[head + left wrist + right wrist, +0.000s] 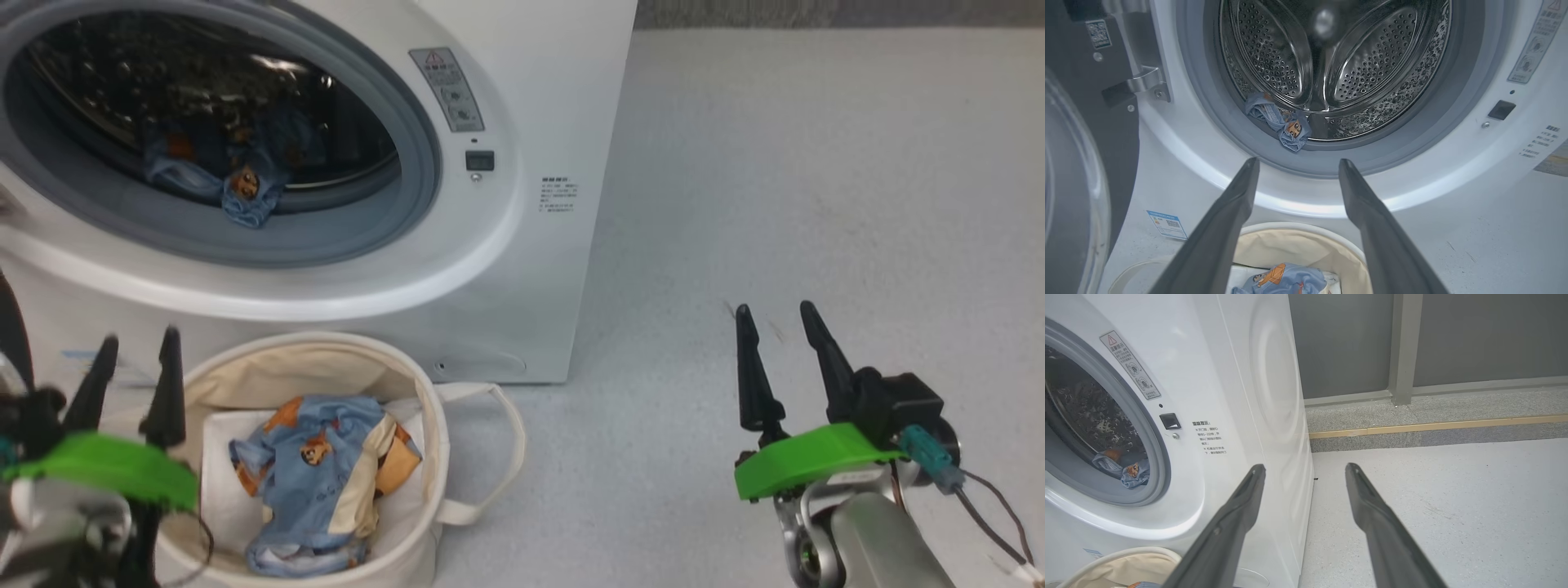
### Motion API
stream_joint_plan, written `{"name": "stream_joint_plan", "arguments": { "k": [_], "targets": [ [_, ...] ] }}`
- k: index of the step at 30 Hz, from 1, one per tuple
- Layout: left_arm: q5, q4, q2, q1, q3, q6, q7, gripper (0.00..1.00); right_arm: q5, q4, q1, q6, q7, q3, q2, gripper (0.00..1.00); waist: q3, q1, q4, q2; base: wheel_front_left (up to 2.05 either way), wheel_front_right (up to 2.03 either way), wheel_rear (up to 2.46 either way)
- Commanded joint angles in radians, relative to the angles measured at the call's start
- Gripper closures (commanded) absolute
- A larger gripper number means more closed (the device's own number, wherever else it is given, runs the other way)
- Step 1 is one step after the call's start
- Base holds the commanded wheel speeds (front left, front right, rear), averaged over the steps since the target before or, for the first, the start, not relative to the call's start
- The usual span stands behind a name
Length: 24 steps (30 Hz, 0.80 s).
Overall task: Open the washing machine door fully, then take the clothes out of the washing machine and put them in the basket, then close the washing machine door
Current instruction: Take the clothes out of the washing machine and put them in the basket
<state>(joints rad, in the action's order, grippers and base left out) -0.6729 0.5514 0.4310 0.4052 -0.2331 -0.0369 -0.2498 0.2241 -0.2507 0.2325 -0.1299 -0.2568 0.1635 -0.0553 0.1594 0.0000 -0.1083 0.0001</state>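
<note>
Your basket (438, 457) stands just right of and below the left pincer (139, 336), touching the washer (539, 98) front. In it lies one crumpled garment (318, 465) on a white sheet (224, 482). Ahead of and above that pincer, the drum (1372, 61) holds a second garment (1290, 130). It lies at the drum's front lip with its lower end draped onto the grey gasket (1208, 122). Its long axis slants down toward the pincer, printed figure at the low end. The door (1073, 196) stands swung open to that pincer's left.

Everything rests on a pale speckled floor (816, 163), and a grey wall (1474, 335) runs beyond the right pincer (775, 307). That pincer hangs over bare floor, well to the right of the washer. Both pincers are spread wide and hold nothing.
</note>
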Motion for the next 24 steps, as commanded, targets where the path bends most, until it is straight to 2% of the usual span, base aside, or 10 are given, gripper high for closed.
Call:
{"name": "stream_joint_plan", "arguments": {
  "k": [1,11,17,24],
  "targets": [
    [0.01,-0.051,0.049,-0.004,0.056,0.013,-0.012,0.0,0.011,0.027,-0.001,-0.001,-0.005,0.027,0.005,0.0,-0.02,0.0,0.003,-0.0001,0.0,0.0,0.0],
    [0.01,-0.307,0.054,-0.272,0.102,0.107,-0.006,0.0,0.032,0.008,-0.039,-0.001,-0.005,0.053,0.005,0.0,-0.084,0.0,0.007,-0.0001,0.0,0.0,0.0],
    [-0.008,-0.375,0.072,-0.354,0.106,0.11,0.017,0.0,0.041,-0.004,-0.046,-0.001,-0.005,0.082,0.005,0.0,-0.121,0.0,-0.009,-0.0001,0.0,0.0,0.0],
    [-0.008,-0.402,0.084,-0.356,0.108,0.118,0.027,0.0,0.041,-0.005,-0.038,-0.001,-0.005,0.096,0.005,0.0,-0.127,0.0,-0.015,-0.0001,0.0,0.0,0.0]
  ]
}}
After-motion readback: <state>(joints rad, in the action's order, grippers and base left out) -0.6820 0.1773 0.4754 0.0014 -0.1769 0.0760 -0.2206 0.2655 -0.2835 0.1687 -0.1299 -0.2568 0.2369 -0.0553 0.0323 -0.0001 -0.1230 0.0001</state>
